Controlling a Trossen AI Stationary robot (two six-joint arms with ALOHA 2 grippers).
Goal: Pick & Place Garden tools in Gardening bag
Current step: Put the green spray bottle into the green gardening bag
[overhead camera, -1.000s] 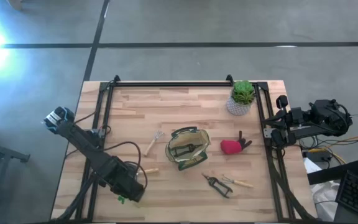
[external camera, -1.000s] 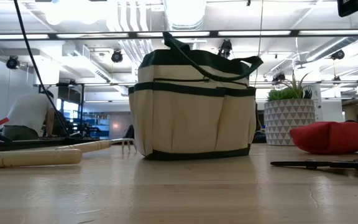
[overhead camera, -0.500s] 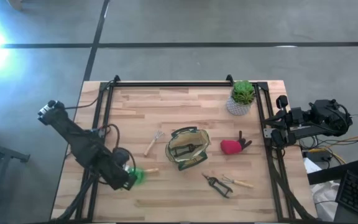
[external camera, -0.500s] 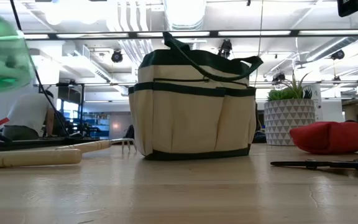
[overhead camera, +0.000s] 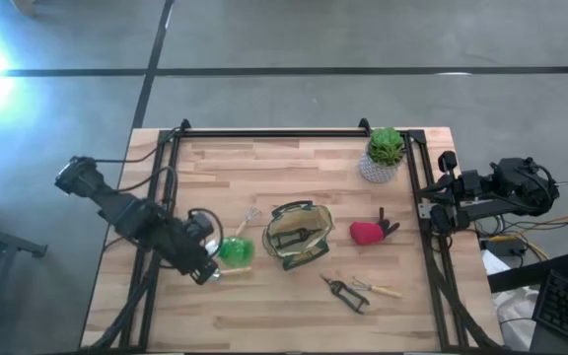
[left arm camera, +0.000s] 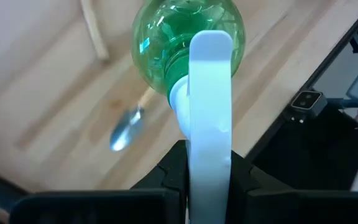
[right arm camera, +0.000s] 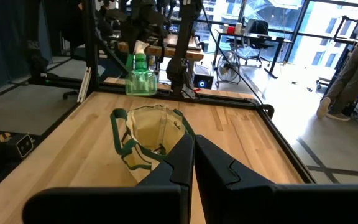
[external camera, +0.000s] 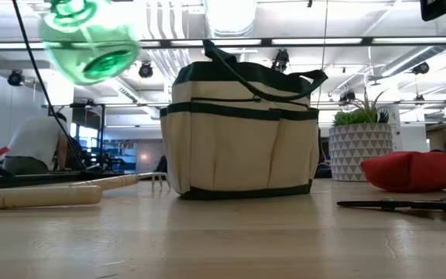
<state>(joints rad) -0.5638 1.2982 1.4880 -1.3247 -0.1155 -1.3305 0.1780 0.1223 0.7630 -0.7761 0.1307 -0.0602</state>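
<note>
Left gripper (overhead camera: 213, 268) was clamped on the white top of a bright green spray bottle (overhead camera: 233, 250), fingers pinching that pale neck from both sides with the round green body sticking out beyond the tips. Big change from a second back: then the arm was down near the table's front-left corner with only a sliver of green showing, and half a second ago the bottle was just sliding in at the edge of the low camera. By this moment it had swung up and inward, the bottle carried in the air just left of the gardening bag (overhead camera: 298, 235), high in the low view (external camera: 89, 43) and clear of the tabletop.

Under the bottle lay a wooden-handled trowel (left arm camera: 127, 128) on the boards, and a wooden-handled fork (overhead camera: 245, 226) rested between arm and bag, both unmoved. The bag stood upright mid-table, mouth open, handles flopped over the rim. To its right sat the red glove (overhead camera: 367, 233); in front of it the black-handled shears (overhead camera: 343, 292) with another wooden-handled tool (overhead camera: 377, 288) alongside. A potted plant (overhead camera: 384, 155) stood at the back right.

Right gripper (right arm camera: 193, 144) was parked off the table's right edge, fingers pressed together, holding nothing, same as before.
</note>
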